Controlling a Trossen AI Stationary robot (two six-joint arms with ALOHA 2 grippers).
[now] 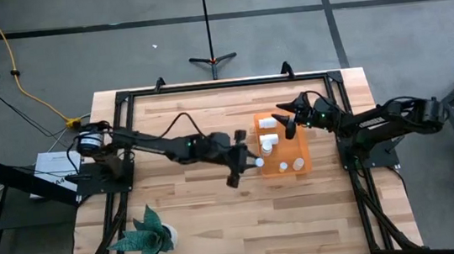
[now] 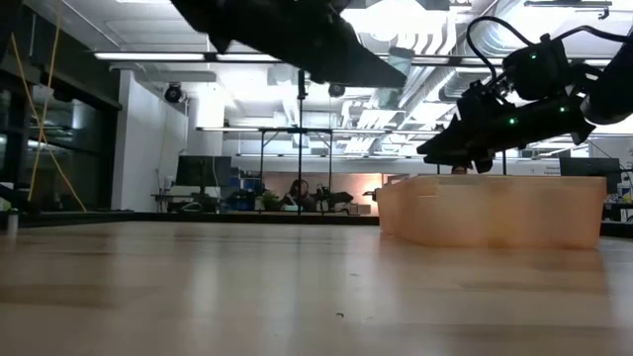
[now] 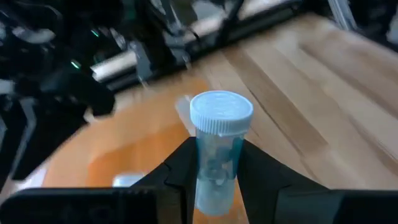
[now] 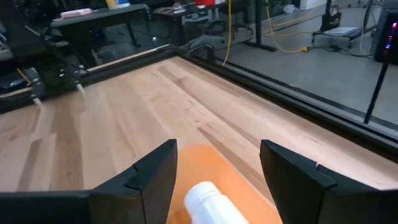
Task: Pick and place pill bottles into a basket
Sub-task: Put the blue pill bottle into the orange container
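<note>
The orange bin (image 1: pixel 287 153) stands right of the table's middle and also shows in the low view (image 2: pixel 492 210). Several white pill bottles lie in it, among them one at its far end (image 1: pixel 269 122) and one nearer the middle (image 1: pixel 268 142). My left gripper (image 1: pixel 246 165) is shut on a white-capped pill bottle (image 3: pixel 216 155) just above the bin's left wall. My right gripper (image 1: pixel 294 120) hangs open and empty over the bin's far end, above a bottle (image 4: pixel 208 202) lying in the bin. My left gripper pinches the bottle's body (image 3: pixel 214 177) between its two fingers, below the cap (image 3: pixel 221 112). The fingers slant in from the table's left and lie across the bottle. The cap sticks up above the fingertips. The bottle is lifted clear.
A small potted plant (image 1: pixel 146 237) stands at the table's near left. A black frame (image 1: pixel 206 87) runs round the wooden tabletop. Bare wood lies near and left of the bin.
</note>
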